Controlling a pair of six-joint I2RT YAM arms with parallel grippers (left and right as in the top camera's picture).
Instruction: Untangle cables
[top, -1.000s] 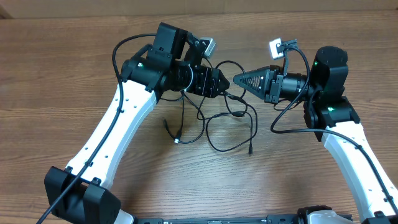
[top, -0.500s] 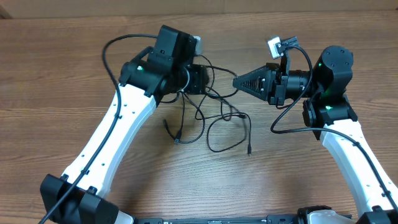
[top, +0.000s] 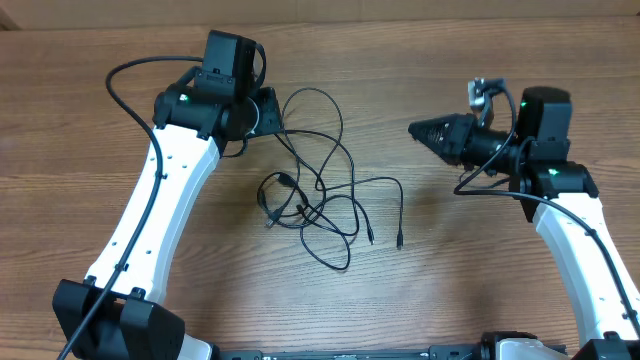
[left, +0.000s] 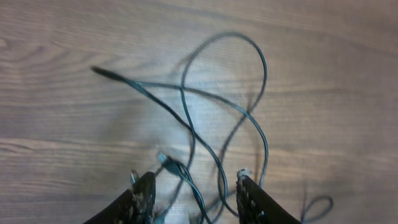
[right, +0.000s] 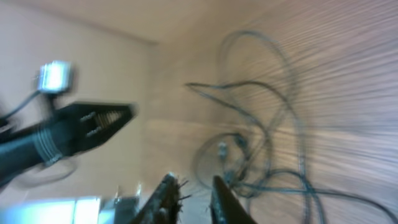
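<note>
Found the cables (top: 305, 212) mid-table on the wooden table (top: 480, 280), between the two arms and touching neither. Judged very light, limp and thin: bound to sag, trail and drag neighbouring strands when lifted, and apt to slip from a loose pinch. Best taken near a free plug end (top: 399, 242) or on the open far loop (top: 318, 100), well away from the dense crossing at centre. No single heading for the bundle. Overall spread runs far to near, from the wide loop at the far side down to a smaller loop at the near side, with two free ends at the right pointing towards the near edge. Left gripper (left: 196, 198) seen above the far-left part of the bundle, jaws apart, strands lying on the wood beneath, nothing clamped. Right gripper (top: 416, 129) off to the right, aimed left at the bundle, holding nothing. Jaws look almost together, but cannot tell for certain through the blur.
</note>
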